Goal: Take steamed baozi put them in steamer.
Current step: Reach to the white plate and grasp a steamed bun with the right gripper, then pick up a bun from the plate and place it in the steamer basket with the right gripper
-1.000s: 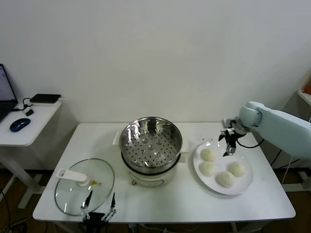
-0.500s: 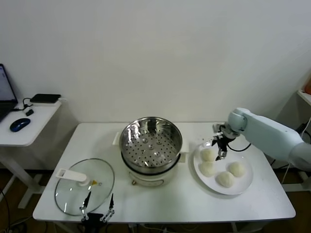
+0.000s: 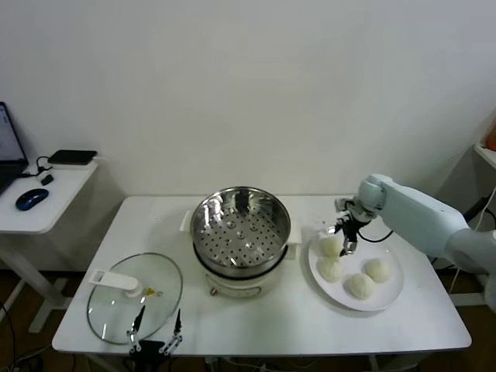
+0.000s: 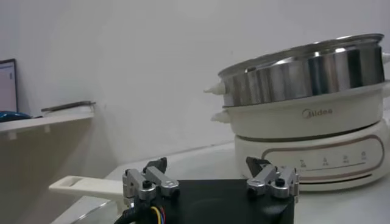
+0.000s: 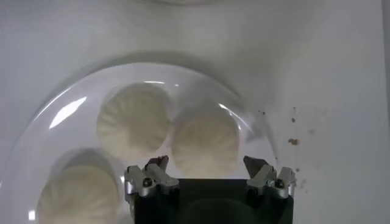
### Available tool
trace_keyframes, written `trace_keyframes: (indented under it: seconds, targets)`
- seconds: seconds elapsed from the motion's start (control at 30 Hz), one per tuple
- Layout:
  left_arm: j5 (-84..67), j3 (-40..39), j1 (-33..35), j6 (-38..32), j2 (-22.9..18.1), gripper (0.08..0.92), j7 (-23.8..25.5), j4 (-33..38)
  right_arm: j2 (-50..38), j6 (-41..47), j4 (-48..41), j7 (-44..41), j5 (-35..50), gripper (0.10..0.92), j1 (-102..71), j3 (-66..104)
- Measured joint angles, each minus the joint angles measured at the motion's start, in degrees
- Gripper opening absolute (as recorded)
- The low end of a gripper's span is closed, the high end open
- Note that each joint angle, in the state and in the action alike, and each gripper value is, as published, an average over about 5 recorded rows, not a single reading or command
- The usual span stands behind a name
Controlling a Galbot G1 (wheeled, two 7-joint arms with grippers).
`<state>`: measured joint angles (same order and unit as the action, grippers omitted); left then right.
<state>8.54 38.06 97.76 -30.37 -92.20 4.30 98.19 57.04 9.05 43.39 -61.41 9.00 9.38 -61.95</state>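
Several off-white steamed baozi lie on a white plate (image 3: 391,298) at the right of the table. My right gripper (image 3: 341,240) hangs open just above the plate's far bun (image 3: 330,247), nearest the steamer. In the right wrist view that baozi (image 5: 204,141) lies between the spread fingertips of the right gripper (image 5: 207,167), with another bun (image 5: 134,128) beside it and a third (image 5: 76,195) farther along. The steel steamer (image 3: 240,232) stands mid-table with its perforated basket empty. My left gripper (image 3: 155,325) rests open at the table's front edge, holding nothing.
A glass lid (image 3: 136,294) with a white handle lies flat at the front left, close to the left gripper. The steamer's white base (image 4: 311,131) rises just beyond the left gripper (image 4: 207,170). A side desk (image 3: 39,194) with a mouse stands at far left.
My right gripper has come down and slightly left over the plate, to just above the bun nearest the steamer. Its fingers stay open. The left arm has not moved.
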Motion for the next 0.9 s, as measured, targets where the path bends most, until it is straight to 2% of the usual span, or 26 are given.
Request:
trace_keyframes:
  seconds: [0.27, 0.5, 0.9]
  targets:
    - [0.00, -0.04, -0.05, 0.06, 0.00, 0.823, 0.00, 0.03, 0.27, 0.01, -0.33, -0.31, -0.17, 0.670, -0.01, 0.06]
    - [0.01, -0.16, -0.10, 0.12, 0.00, 0.823, 0.00, 0.10, -0.14, 0.05, 0.37, -0.44, 0.02, 0.604, 0.56, -0.23]
    - [-0.03, 0.26, 0.47, 0.05, 0.00, 0.823, -0.01, 0.74, -3.19, -2.13, 8.32, -1.62, 5.48, 0.594, 11.14, -8.86]
